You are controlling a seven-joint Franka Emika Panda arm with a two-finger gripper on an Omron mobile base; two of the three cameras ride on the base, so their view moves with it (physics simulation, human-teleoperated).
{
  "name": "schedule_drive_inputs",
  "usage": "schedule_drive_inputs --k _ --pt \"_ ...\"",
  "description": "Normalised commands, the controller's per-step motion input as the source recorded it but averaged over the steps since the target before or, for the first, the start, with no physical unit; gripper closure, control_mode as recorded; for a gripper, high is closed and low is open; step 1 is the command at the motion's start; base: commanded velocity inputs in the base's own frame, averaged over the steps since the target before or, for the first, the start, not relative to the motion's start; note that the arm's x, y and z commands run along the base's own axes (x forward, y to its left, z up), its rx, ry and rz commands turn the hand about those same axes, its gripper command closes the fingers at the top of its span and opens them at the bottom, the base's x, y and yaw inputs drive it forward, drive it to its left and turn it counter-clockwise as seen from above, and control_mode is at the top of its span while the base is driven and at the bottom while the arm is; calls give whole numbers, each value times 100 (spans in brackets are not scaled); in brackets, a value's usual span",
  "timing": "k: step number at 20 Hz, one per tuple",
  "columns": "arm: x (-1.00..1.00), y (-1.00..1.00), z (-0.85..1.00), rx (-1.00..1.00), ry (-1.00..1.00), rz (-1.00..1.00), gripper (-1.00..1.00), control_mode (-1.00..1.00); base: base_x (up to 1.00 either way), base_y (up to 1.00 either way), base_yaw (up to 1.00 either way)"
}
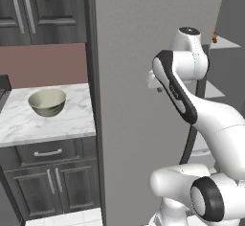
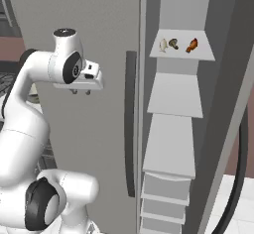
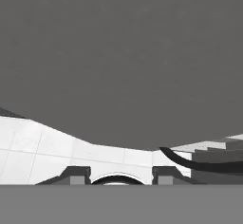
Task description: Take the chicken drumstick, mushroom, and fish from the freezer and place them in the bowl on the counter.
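Grey freezer (image 1: 143, 100) door standing between bowl (image 1: 47, 102) on counter (image 1: 72, 119) and shelved food (image 2: 173, 44); gripper (image 2: 81, 92) slightly parted, grasping nothing, near door.

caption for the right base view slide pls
White arm's gripper hangs empty before the tall grey freezer; three small foods wait on its top shelf.

My cream bowl (image 1: 47, 102) sits upright on the white marble counter (image 1: 28, 124), left of the freezer (image 2: 188, 104). The freezer stands open, its plain grey door (image 1: 143, 76) swung out. On its top white shelf (image 2: 203, 54) lie the pale fish (image 2: 162, 45), the brown mushroom (image 2: 173, 43) just beside it, and the orange chicken drumstick (image 2: 192, 45) a little apart.
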Motion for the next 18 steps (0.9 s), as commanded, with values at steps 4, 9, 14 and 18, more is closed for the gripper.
schedule_drive_inputs --k 4,9,14,18 --pt "-4 0 -1 0 0 0 -100 -100 0 0 0" --pt "-11 -1 0 0 0 0 -100 -100 0 0 0" --pt "-27 -4 -1 0 0 -1 -100 -100 0 0 0" --pt "-30 -54 -5 0 -1 -10 -100 100 -7 -24 -4"
